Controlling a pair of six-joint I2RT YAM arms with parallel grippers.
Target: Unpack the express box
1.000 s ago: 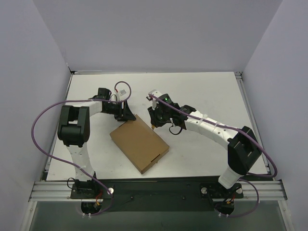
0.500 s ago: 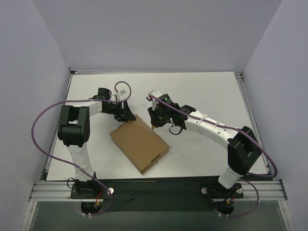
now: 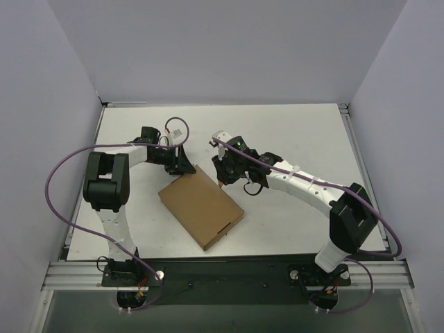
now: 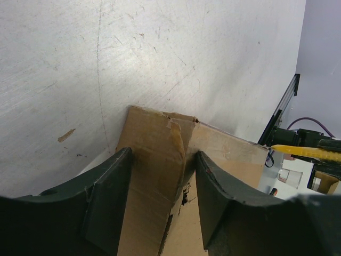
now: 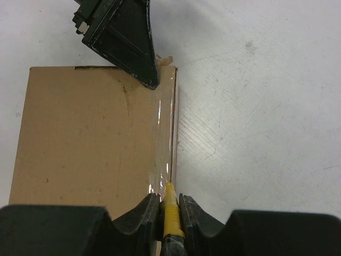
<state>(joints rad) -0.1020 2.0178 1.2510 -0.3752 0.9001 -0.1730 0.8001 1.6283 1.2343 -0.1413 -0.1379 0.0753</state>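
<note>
We hold our left gripper half wide astride the box corner; our right gripper pinches a yellow cutter, tip on the taped edge.

Worktop: white, flat, its surface scuffed and finely scratched. Lying directly on it: one express box of brown corrugated cardboard, flat, lid down, clear tape along one edge. It sits askew to the worktop edges, left of centre.
</note>
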